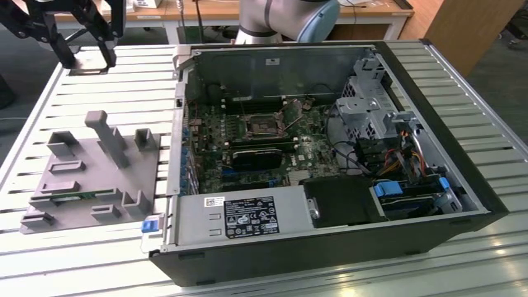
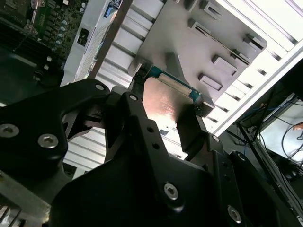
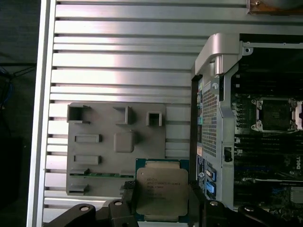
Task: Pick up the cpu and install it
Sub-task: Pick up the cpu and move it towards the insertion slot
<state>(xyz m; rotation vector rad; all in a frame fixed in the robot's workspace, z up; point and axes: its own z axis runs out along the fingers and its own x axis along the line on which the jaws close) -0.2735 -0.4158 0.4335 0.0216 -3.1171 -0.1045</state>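
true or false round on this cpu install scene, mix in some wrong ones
1. The gripper is shut on the cpu. True.
2. The cpu already sits in the motherboard socket. False: the socket is empty, and the cpu is held over the slatted table, outside the computer case.
3. The computer case lies on its side with its inside open to view. True.
4. The grey fixture stands inside the case. False: it rests on the table, to the exterior view's left of the case.
5. A green memory stick lies in the grey fixture. True.
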